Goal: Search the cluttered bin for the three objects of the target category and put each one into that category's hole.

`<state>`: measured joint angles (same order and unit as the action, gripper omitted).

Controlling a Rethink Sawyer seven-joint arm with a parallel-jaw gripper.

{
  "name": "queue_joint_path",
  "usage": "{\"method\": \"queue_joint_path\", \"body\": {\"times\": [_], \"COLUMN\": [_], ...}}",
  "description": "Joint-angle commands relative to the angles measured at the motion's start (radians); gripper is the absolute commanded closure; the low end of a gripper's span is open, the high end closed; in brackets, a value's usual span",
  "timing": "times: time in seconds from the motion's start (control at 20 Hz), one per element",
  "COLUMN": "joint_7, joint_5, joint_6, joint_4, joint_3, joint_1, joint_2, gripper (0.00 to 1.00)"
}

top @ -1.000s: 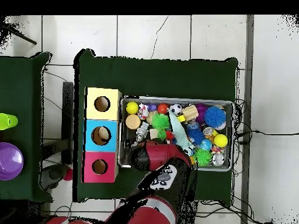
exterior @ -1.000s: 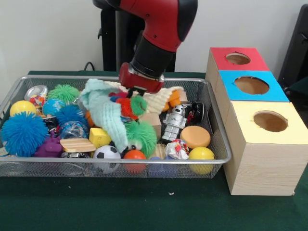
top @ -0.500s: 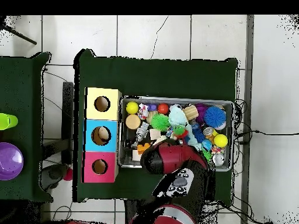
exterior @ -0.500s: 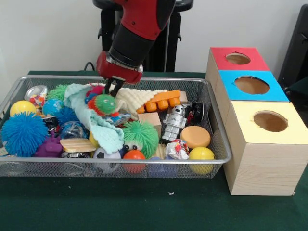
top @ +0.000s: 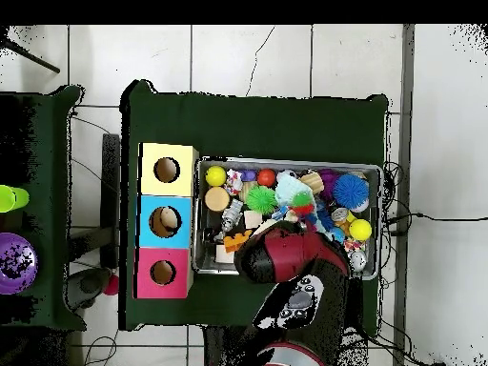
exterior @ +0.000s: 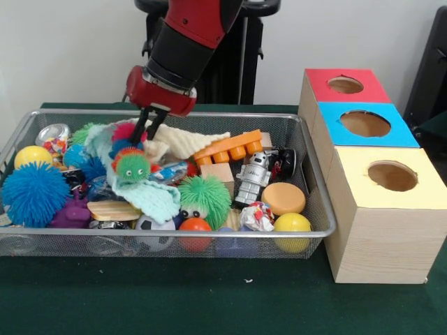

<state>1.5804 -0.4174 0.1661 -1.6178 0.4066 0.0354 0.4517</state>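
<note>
Gripper (exterior: 144,129) shifted left; green fuzzy toy (exterior: 131,165) dropped lower.

From your front camera, the bin (exterior: 318,209) sat left of the three boxes (exterior: 374,171), which ran in a row from back to front, each with a hole on top. Inside the bin, the cloth (exterior: 143,195) lay over the toys left of centre. The robot figure (exterior: 253,178) stood right of it, with the block (exterior: 229,149) just behind. The spiky ball (exterior: 33,194) sat at the left end.

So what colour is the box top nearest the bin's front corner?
Yellow box top, clearest in the front view.
</note>
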Motion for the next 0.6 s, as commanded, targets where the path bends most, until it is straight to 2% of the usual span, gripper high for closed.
{"method": "queue_joint_path", "body": {"times": [0.05,0.45,0.6], "joint_7": [-0.021,0.0,0.037], "joint_5": [-0.069,-0.074,-0.044], "joint_6": [0.049,0.044,0.023], "joint_4": [0.094,0.065,0.039], "joint_3": [-0.111,-0.149,-0.182], "joint_1": [0.055,0.084,0.117], "joint_2": [0.028,0.063,0.085], "gripper": [1.0,1.0,1.0]}}
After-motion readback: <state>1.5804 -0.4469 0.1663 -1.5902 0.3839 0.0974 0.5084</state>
